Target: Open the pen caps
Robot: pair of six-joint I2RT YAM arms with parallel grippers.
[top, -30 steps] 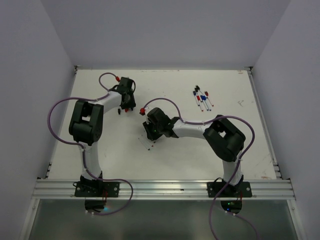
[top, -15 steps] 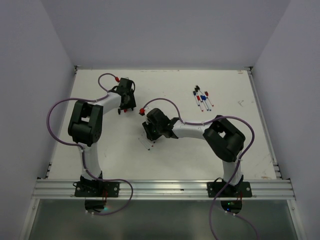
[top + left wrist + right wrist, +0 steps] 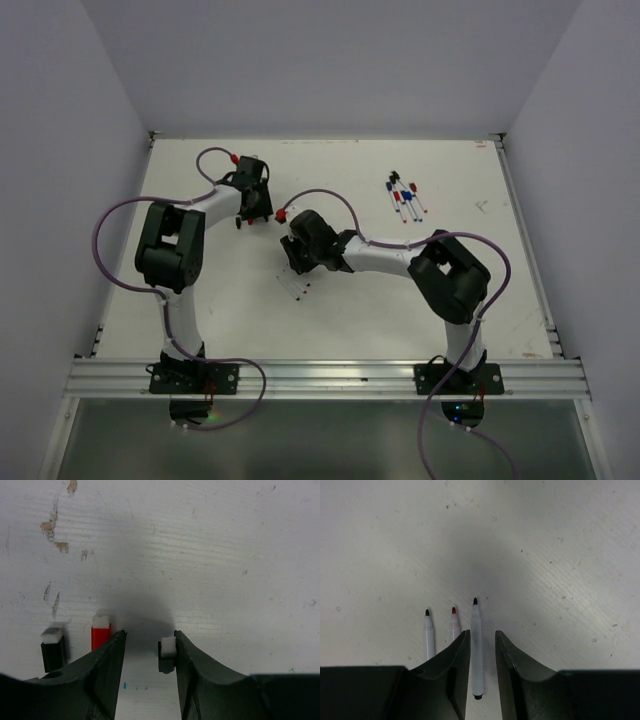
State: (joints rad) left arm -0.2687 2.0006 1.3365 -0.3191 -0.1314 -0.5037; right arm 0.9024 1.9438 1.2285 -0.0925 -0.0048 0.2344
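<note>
In the left wrist view my left gripper (image 3: 149, 636) is open just above the table. A black pen cap (image 3: 166, 656) with a white end sits between the jaws against the right finger, apart from the left one. A red cap (image 3: 100, 632) and another black cap (image 3: 53, 648) lie just left of the left finger. In the right wrist view my right gripper (image 3: 482, 635) is open, and an uncapped black-tipped pen (image 3: 476, 655) lies on the table between the jaws, touching neither. Two more uncapped pens, red-tipped (image 3: 454, 621) and black-tipped (image 3: 428, 635), lie to its left.
Several capped pens (image 3: 404, 198) lie in a cluster right of centre on the white table (image 3: 500, 290). The left gripper (image 3: 252, 206) and right gripper (image 3: 298, 252) work close together left of centre. The uncapped pens (image 3: 295, 286) lie just in front of the right gripper.
The right gripper has drawn back a little, up in the top view. The left arm has barely moved.
</note>
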